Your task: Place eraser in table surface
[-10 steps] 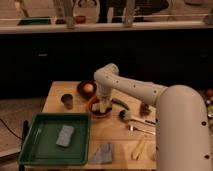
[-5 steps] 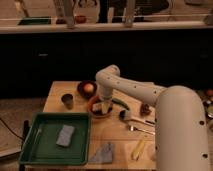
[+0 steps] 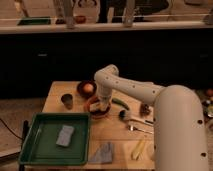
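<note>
A grey rectangular eraser (image 3: 65,135) lies flat in the green tray (image 3: 36,151) at the table's front left. My gripper (image 3: 101,109) hangs from the white arm (image 3: 131,89) over a reddish bowl (image 3: 93,107) near the table's middle, well to the right of and behind the eraser. The wooden table surface (image 3: 112,132) shows between the tray and the bowl.
A dark bowl with an orange fruit (image 3: 86,88) and a small dark cup (image 3: 67,101) stand at the back left. A green vegetable (image 3: 120,103), metal utensils (image 3: 134,120), a grey cloth (image 3: 102,152) and a yellow item (image 3: 138,148) lie to the right and front.
</note>
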Robot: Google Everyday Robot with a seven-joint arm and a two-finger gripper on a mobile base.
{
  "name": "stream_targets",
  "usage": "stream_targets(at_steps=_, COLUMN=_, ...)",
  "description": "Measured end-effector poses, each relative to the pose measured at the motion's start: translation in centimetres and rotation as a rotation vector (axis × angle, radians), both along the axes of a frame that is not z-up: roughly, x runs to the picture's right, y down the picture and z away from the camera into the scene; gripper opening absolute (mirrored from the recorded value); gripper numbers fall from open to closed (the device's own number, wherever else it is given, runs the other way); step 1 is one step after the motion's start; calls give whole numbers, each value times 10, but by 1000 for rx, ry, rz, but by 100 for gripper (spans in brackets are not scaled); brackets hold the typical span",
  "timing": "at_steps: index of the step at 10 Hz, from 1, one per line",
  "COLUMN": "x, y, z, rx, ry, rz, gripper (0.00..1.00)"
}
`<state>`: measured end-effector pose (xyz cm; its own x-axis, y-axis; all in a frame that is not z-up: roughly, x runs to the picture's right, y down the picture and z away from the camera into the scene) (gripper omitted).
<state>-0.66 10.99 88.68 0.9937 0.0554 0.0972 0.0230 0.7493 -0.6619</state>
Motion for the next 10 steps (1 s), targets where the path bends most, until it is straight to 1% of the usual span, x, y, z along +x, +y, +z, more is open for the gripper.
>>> stream_targets(at_steps=1, x=-1, y=-1, z=-2, rx=2, ry=1, rz=1, gripper=0)
stream_targets(at_steps=3, x=-5, y=-3, z=-6, rx=8, ry=-4, rz=1, gripper=0)
stream_targets(at_steps=6, x=-8, y=-11, z=-17, rx=28, ry=-10, rz=0, gripper=0)
stream_targets(at_steps=10, x=-3, y=-29, z=-35, rx=70, ry=-8, rz=11, gripper=0)
